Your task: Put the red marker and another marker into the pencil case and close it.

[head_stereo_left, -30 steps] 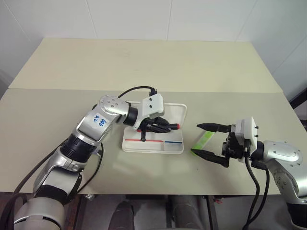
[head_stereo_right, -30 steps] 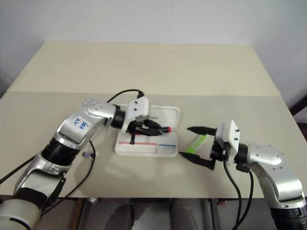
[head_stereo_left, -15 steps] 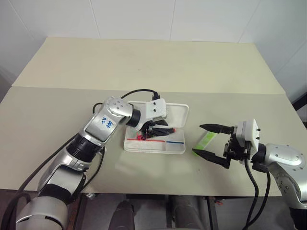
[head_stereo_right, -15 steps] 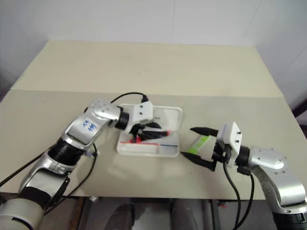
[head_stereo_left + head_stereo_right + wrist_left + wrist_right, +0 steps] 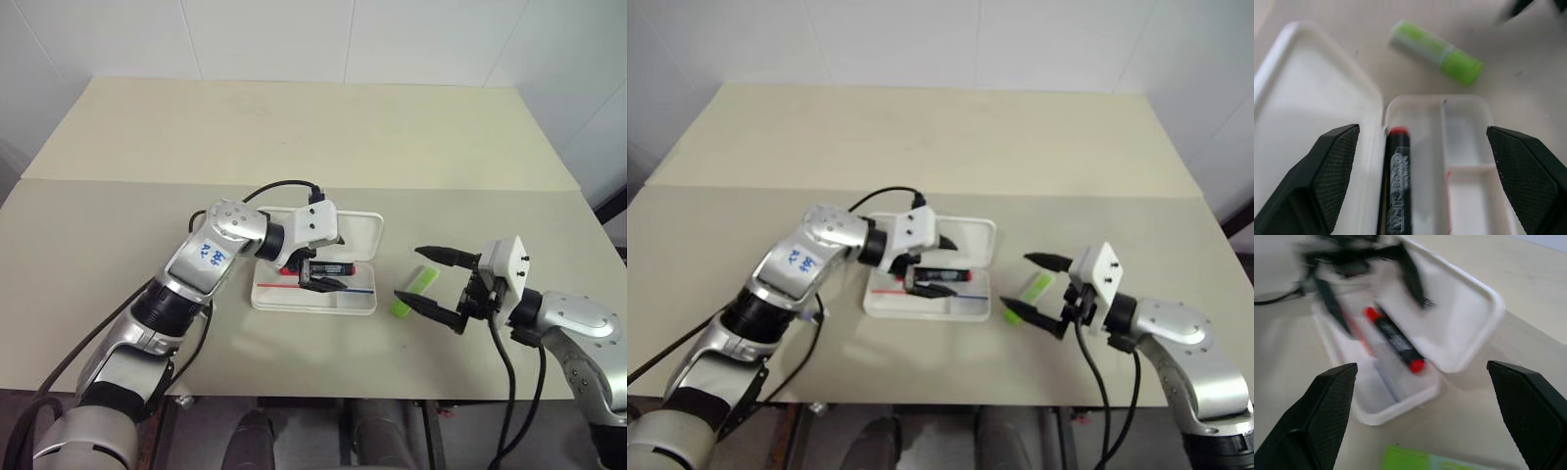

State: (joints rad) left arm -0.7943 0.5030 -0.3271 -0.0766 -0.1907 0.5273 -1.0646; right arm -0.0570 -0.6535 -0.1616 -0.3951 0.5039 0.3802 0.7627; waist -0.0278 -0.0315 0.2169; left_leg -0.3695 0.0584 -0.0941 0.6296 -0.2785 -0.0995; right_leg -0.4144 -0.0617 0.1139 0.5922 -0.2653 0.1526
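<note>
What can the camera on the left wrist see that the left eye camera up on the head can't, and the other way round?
Left wrist view alone: the red marker up close, with the print on its barrel, and the divider walls inside the pencil case.

Left eye view alone: the whole table, both arms, the open left claw over the case, and the open right claw standing around the green highlighter.

Both: the open pencil case with the red marker lying in it, and the green highlighter on the table beside the case.
</note>
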